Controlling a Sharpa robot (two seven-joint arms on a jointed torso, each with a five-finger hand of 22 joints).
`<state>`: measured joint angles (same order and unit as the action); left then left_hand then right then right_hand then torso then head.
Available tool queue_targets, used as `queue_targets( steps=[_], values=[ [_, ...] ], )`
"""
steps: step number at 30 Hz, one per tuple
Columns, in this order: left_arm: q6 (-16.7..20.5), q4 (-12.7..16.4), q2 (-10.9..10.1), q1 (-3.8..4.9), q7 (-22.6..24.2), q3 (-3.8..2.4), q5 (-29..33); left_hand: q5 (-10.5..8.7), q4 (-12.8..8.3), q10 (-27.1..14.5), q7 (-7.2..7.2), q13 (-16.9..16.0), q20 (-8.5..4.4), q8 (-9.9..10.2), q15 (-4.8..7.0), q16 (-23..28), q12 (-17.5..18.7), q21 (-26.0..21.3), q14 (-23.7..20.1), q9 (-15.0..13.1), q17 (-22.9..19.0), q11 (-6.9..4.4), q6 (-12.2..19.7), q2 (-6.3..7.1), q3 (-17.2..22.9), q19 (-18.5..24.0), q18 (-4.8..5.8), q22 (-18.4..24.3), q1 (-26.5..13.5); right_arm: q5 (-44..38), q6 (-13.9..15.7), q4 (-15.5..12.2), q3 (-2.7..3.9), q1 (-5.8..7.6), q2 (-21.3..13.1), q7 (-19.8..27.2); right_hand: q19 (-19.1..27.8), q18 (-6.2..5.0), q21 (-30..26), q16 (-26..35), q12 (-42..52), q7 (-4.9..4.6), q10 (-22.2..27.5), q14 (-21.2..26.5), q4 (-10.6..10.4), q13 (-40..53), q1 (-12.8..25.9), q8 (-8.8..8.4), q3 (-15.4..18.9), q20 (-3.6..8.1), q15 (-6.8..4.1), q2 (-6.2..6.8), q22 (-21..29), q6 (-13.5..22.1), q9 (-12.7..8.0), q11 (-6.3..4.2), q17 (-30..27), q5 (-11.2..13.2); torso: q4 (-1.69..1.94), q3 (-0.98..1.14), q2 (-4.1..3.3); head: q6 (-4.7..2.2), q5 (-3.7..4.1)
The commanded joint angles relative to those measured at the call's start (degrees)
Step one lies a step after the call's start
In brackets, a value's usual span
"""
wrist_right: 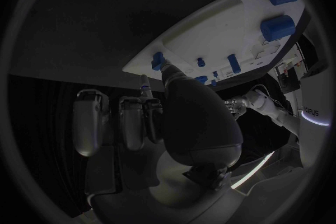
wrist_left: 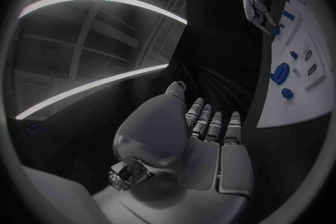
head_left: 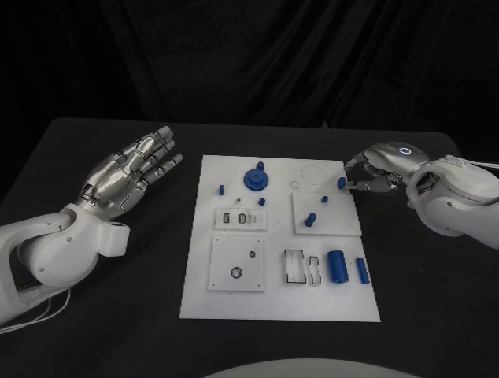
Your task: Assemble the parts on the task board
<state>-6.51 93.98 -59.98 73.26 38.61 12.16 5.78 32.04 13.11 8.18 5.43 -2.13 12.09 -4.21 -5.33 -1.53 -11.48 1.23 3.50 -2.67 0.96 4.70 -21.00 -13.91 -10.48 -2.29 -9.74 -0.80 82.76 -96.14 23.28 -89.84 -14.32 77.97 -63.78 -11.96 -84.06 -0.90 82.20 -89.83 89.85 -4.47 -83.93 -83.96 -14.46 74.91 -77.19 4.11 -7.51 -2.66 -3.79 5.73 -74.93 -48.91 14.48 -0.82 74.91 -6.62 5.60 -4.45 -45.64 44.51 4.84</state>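
Progress: early, most parts loose on task board (head_left: 278,303) | right hand (head_left: 369,175) reaches for small blue peg (head_left: 341,183) at the board's far edge | left hand (head_left: 131,175) hovers over counter (head_left: 102,331), fingers (head_left: 159,150) spread, empty

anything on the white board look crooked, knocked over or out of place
Nothing stands out. The blue parts sit tidily on the white board. The right hand reaches for a small blue part at the board's far right edge; the left hand hovers open off the board's left side.
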Motion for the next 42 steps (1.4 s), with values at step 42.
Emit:
queue_targets(
  steps=[42],
  values=[
    [-1.4,-0.5,0.2,-0.11,0.3,-0.05,0.1,0.02,-0.3,0.1,0.36,-0.1,0.41,0.0,-0.53,-0.2,-0.1,0.2,0.0,-0.1,0.1,0.6,0.0,-0.16,-0.2,-0.1,-0.68,-0.1,0.1,-0.4,0.8,2.6,0.03,-1.41,2.9,1.0,-1.0,-1.41,-1.7,0.6,0.2,0.24,-6.1,-5.7,-0.1,15.1,-3.3,1.44,0.4,0.03,-0.09,-0.24,-11.9,-3.2,0.9,0.2,14.4,-4.3,0.01,0.03,-0.04,0.56,0.0]
  ],
)
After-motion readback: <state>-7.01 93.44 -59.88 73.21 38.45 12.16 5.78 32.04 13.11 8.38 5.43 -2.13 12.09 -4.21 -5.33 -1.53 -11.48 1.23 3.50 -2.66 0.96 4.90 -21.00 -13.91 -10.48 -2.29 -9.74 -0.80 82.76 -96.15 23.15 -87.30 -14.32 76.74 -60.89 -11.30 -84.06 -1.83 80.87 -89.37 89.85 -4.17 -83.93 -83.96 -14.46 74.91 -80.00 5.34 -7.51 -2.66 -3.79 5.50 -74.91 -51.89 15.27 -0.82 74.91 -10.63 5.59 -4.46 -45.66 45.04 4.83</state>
